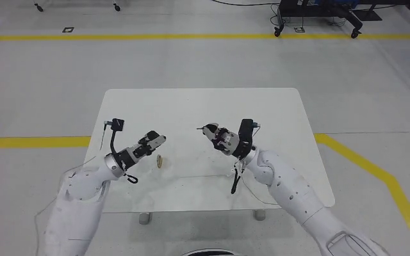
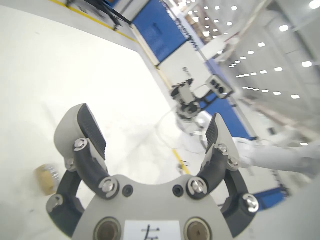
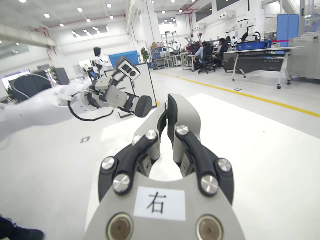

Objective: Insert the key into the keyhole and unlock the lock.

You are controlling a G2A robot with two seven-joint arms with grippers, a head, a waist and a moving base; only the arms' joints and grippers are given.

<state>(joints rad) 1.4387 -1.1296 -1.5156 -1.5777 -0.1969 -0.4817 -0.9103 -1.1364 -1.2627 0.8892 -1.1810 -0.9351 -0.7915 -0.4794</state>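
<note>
Black-padded left gripper [image 2: 150, 113] spread wide, empty, above white table [image 1: 269, 109]. Brass lock [image 1: 159, 162] on table just beside and below its fingers, untouched. Right gripper [image 3: 167, 106] well apart from lock, pressed together on thin metal sliver, likely key [image 1: 197, 128]. Judgement: left should take key from right gripper first, lock staying on table; align key with slot, feed slowly, turn only once seated.

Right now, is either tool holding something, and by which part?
The right tool pinches the key by its head, blade protruding. The left tool holds nothing.
</note>
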